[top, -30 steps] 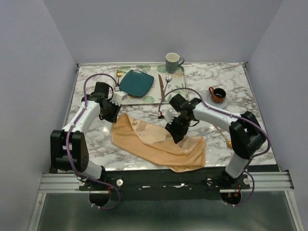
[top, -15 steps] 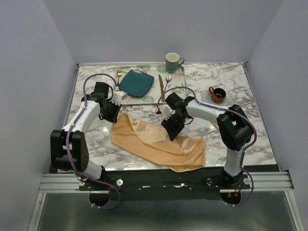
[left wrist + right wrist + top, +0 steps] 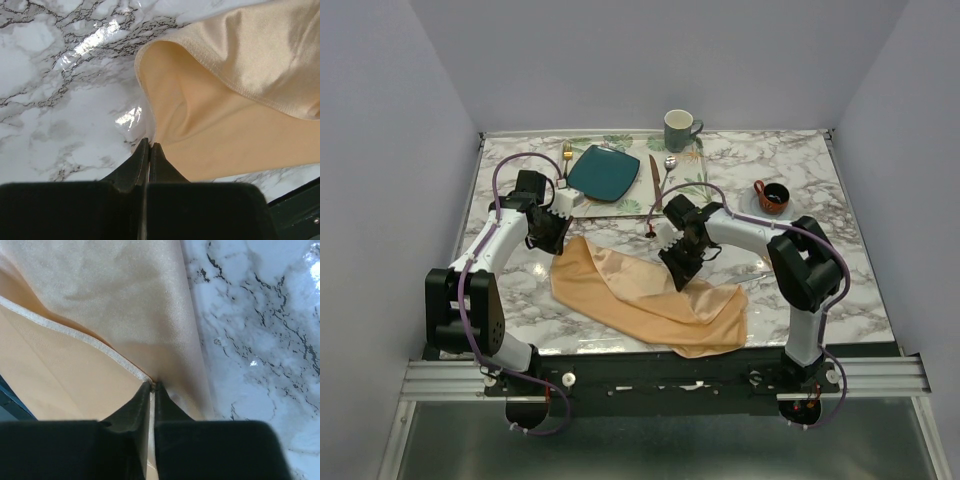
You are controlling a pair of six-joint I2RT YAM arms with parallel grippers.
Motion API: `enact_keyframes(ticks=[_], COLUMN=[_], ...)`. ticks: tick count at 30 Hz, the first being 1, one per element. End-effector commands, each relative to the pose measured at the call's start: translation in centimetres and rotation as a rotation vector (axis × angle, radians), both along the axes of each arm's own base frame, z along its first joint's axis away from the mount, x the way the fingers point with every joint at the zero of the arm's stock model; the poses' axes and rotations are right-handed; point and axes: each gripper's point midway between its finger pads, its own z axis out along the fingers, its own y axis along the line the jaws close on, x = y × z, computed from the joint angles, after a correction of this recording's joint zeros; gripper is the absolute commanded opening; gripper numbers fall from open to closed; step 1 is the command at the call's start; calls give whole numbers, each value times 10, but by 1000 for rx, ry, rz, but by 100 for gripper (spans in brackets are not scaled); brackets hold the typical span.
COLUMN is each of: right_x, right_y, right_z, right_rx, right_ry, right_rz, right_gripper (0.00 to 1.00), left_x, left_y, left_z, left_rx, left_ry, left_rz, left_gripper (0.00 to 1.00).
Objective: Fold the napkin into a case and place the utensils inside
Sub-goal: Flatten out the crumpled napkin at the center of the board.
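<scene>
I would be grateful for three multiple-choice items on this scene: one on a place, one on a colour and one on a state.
1. Where does the dark green ceramic mug stand?
A) at the far side of the marble-patterned table
B) in the middle of the table
C) at the near right corner

2. What colour is the glossy square plate?
A) red
B) teal
C) white

3. How do the right arm's jaws stand?
A) wide open above bare marble
B) holding a knife
C) closed on the hem of the plain peach-tan cloth napkin

Answers: 1 A, the mug stands at the back, beyond the plate; 2 B, its face is teal; 3 C, the right wrist view shows the hem pinched between them.
</scene>
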Motion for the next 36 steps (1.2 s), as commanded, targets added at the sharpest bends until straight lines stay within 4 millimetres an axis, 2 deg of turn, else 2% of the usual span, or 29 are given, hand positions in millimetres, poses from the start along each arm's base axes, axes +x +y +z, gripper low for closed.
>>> enact_keyframes(ticks=[1,3,6,11,15,19,26,30,36], right_x=[-2,-2,-3,-5,-15,-28,-43,-48,-53], right_y=[-2,-1,2,7,16,21,16,16,24], right_z=[5,15,29,39,45,45,25,15,21], right_rx=[8,28,67,112,176,211,183,172,213], right_ry=[-15,-29,-57,-61,-6,52,142,184,237], right_rz=[-3,0,14,23,42,73,89,86,75], right_gripper=[6,1,1,1,1,1,1,17,33], left_x=[3,3,2,1,2,1,1,0,-1], left_y=[-3,-3,-3,-4,-4,-4,-5,-5,-4], left_z=[1,2,2,3,4,4,2,1,1], left_rx=[-28,-29,-30,-36,-35,-37,-44,-45,-39], left_ry=[-4,-4,-6,-9,-14,-15,-9,-4,-8], left_rz=[10,15,16,20,20,19,19,19,11], left_gripper=[0,0,0,0,0,0,0,0,0])
